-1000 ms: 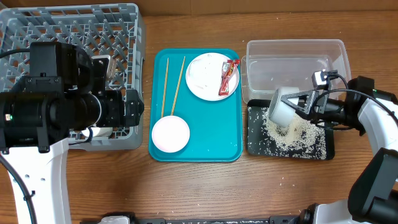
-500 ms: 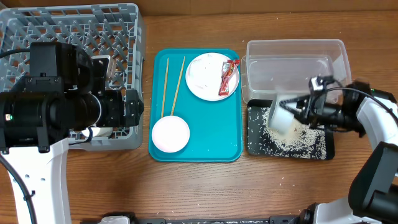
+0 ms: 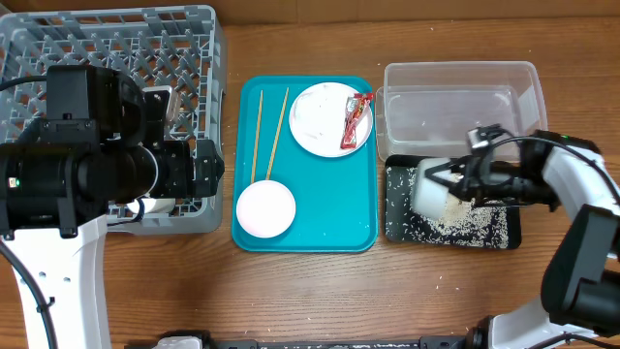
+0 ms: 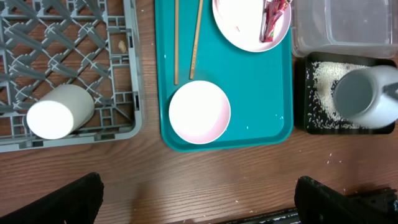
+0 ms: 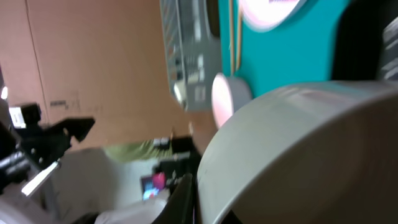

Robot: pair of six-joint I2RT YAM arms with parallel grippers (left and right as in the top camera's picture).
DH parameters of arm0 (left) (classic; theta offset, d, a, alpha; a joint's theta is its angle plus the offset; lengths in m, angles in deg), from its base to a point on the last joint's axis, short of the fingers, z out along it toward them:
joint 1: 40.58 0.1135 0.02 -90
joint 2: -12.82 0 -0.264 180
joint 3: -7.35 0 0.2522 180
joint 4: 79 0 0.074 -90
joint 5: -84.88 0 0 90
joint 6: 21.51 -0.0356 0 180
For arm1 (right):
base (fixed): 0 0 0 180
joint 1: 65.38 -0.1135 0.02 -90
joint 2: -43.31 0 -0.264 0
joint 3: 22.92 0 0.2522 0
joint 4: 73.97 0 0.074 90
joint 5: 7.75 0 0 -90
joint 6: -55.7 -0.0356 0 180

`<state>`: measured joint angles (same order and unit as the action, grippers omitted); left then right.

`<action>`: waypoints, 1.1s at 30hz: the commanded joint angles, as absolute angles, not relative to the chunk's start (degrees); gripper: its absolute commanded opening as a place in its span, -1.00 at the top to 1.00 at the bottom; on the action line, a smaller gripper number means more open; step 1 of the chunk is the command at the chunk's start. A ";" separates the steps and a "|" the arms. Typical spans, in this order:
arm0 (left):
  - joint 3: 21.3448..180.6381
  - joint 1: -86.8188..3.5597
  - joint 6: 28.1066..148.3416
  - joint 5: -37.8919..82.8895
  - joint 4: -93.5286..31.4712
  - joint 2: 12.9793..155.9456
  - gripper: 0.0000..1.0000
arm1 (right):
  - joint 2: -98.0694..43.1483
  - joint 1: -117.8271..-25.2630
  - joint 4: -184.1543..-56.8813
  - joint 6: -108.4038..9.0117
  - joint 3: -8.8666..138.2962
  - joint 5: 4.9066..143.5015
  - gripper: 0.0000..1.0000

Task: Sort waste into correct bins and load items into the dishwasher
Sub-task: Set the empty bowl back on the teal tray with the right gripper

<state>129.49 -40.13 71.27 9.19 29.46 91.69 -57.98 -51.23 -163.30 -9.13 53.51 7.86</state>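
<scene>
My right gripper (image 3: 465,181) is shut on the pale greenish-white bowl (image 3: 432,191) and holds it tipped on its side low over the black tray (image 3: 492,233). White rice grains (image 3: 455,221) lie scattered on that tray. The bowl fills the right wrist view (image 5: 311,143), with one dark finger (image 5: 185,200) against its rim. The clear tub (image 3: 455,97) stands just behind. The plate (image 3: 318,118), red wrapper (image 3: 356,120), two chopsticks (image 3: 260,131) and pink bowl (image 3: 264,208) lie on a teal tray (image 3: 320,184). My left gripper (image 4: 199,199) is open and empty above the table's front. No paper wad shows.
The grey dish rack (image 3: 107,53) stands at the far left, partly under my left arm; a white cup (image 4: 59,112) lies on its side at the rack's front edge. A few stray grains lie on the wood in front of the black tray.
My right gripper has carried the bowl a little left and toward the front, lower over the black tray, and turned it. The left arm has not moved.
</scene>
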 commanded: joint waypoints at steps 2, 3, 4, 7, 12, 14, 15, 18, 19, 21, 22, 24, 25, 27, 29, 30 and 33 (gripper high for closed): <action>130.35 -40.24 70.33 9.06 29.24 91.56 -1.00 | -54.36 -63.38 -165.23 -6.59 55.85 15.24 0.92; 130.35 -40.24 70.33 9.06 29.24 91.56 -1.00 | -53.74 -66.38 -164.94 -8.32 56.35 18.55 0.92; 130.35 -40.24 70.33 9.06 29.24 91.56 -1.00 | -53.26 -69.50 -164.20 -10.99 56.84 22.35 0.92; 130.35 -40.24 70.33 9.06 29.26 91.56 -1.00 | -52.37 -84.43 -157.12 -28.25 58.30 45.34 0.92; 130.35 -40.24 70.33 9.06 29.24 91.56 -0.99 | -52.48 -100.76 -145.12 -44.91 58.37 67.61 0.92; 130.35 -40.24 70.36 9.06 29.24 91.56 -1.00 | -52.48 -104.23 -141.36 -47.44 58.37 71.26 0.92; 130.35 -40.24 70.33 9.06 29.24 91.56 -1.00 | -52.48 -105.57 -139.43 -48.36 58.37 72.90 0.92; 130.35 -40.24 70.33 9.06 29.24 91.56 -1.00 | -53.20 -108.43 -134.67 -49.19 58.34 78.76 0.92; 130.35 -40.24 70.33 9.06 29.26 91.56 -1.00 | -53.68 -109.00 -133.53 -49.15 58.34 80.44 0.92; 130.35 -40.24 70.33 9.06 29.24 91.56 -1.00 | -54.36 -109.59 -131.98 -49.08 58.34 80.68 0.92; 130.35 -40.24 70.33 9.06 29.24 91.56 -1.00 | -54.66 -109.87 -131.33 -49.02 58.34 80.68 0.87; 130.35 -40.24 70.33 9.06 29.24 91.56 -1.00 | -54.81 -110.33 -130.58 -47.12 58.39 80.71 0.22; 130.35 -40.24 70.33 9.06 29.24 91.56 -0.99 | -54.73 -110.35 -131.09 -46.16 59.02 80.71 -0.15; 130.35 -40.24 70.33 9.06 29.24 91.56 -1.00 | -54.68 -110.31 -134.19 -46.16 62.23 80.68 -0.52; 130.35 -40.24 70.33 9.06 29.26 91.56 -0.99 | -54.71 -109.00 -140.24 -46.35 69.08 80.53 -0.66; 130.35 -40.24 70.33 9.06 29.24 91.56 -1.00 | -54.75 -107.84 -143.17 -46.57 73.21 80.38 -0.68; 130.35 -40.24 70.33 9.06 29.26 91.56 -1.00 | -54.81 -104.89 -146.41 -46.55 79.96 79.57 -0.67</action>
